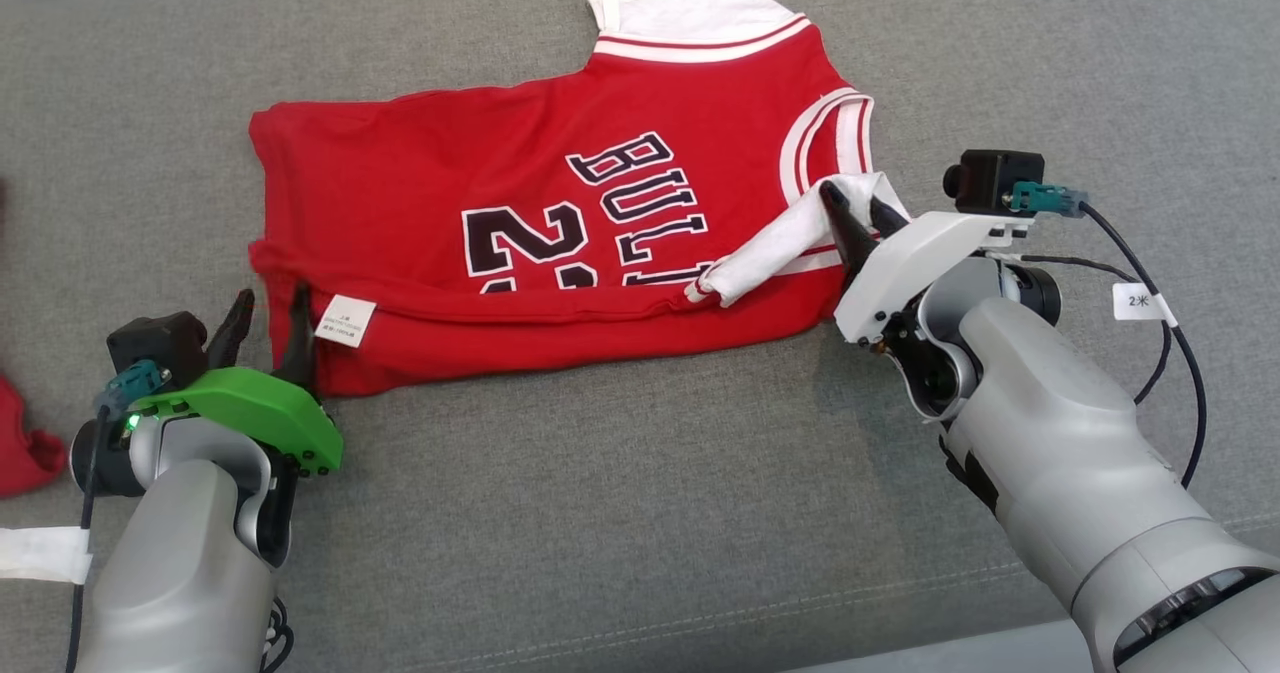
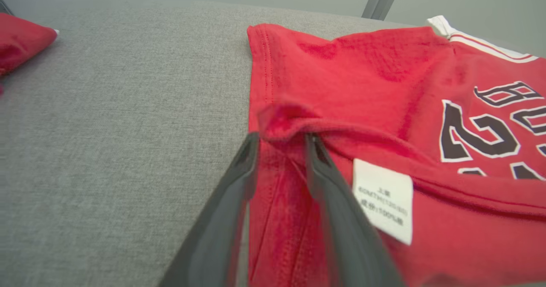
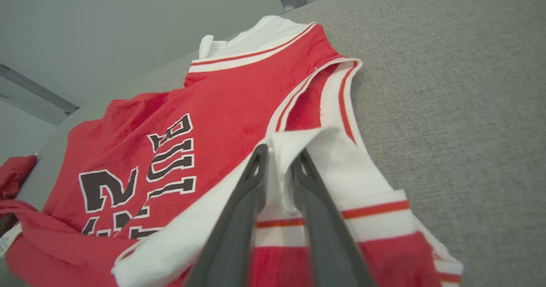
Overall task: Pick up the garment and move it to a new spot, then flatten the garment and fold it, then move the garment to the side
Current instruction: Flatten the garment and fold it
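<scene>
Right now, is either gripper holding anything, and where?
Left gripper: open, straddling the hem fold of the jersey. Right gripper: straddles its white strap; hold unclear.

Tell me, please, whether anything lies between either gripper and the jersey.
Nothing visible does. The left gripper has its fingers either side of the jersey hem, and the right gripper has its fingers either side of the white shoulder piece.

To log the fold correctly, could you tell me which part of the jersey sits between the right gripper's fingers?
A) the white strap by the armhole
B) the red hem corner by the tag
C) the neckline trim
A: the right gripper has the white strap between its fingers, beside the armhole; the tag and hem corner lie at the left gripper.
</scene>
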Robot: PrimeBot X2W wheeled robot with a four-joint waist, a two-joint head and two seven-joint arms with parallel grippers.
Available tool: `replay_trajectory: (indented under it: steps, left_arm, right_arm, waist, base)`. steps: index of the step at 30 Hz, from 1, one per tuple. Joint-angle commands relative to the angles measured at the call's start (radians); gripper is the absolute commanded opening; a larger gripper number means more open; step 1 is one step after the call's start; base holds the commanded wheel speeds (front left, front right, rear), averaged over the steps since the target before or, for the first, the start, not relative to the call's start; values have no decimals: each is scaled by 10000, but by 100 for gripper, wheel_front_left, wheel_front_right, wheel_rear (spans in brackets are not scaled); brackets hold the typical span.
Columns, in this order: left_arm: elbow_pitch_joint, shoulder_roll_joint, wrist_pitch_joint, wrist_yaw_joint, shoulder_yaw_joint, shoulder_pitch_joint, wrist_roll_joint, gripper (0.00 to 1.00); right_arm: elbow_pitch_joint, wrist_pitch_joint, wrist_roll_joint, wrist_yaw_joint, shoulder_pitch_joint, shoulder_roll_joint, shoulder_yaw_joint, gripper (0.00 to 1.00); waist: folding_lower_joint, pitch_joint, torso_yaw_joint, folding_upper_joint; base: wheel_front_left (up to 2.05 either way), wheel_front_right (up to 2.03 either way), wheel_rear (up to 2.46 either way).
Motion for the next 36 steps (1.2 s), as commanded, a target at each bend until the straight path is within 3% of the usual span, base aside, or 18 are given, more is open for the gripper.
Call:
replay_trajectory:
  steps: [1, 13, 22, 28, 36]
  left_arm:
    - [3, 39, -72, -26, -14, -69, 32, 100]
    - [-1879, -382, -73, 38, 760, 1542, 636, 100]
    - [-3420, -797, -63, 256, 1271, 2946, 1439, 100]
    - [-3581, -897, -65, 259, 1457, 3346, 1710, 100]
    - [-3075, -920, -65, 184, 1601, 3064, 2131, 100]
  right_arm:
    - [34, -117, 123, 1, -49, -54, 72, 100]
    - [-921, -1200, 538, 1, 1019, -856, 865, 100]
    - [-2113, -1252, -534, 1, 2205, -1545, 167, 100]
    - [-2478, -1254, -1344, 1, 2814, -1461, -460, 100]
    - [-1953, -1254, -2202, 1, 2911, -1181, -799, 100]
  waist:
    - [-1, -58, 8, 0]
    - [-1, -618, 116, 0]
    - [-1, -886, 95, 0]
    - [-1, -917, 37, 0]
    - [-1, -670, -42, 0]
  base:
    - [0, 0, 0]
    - [0, 0, 0]
    - [0, 0, 0]
    - [0, 0, 0]
    - [0, 0, 0]
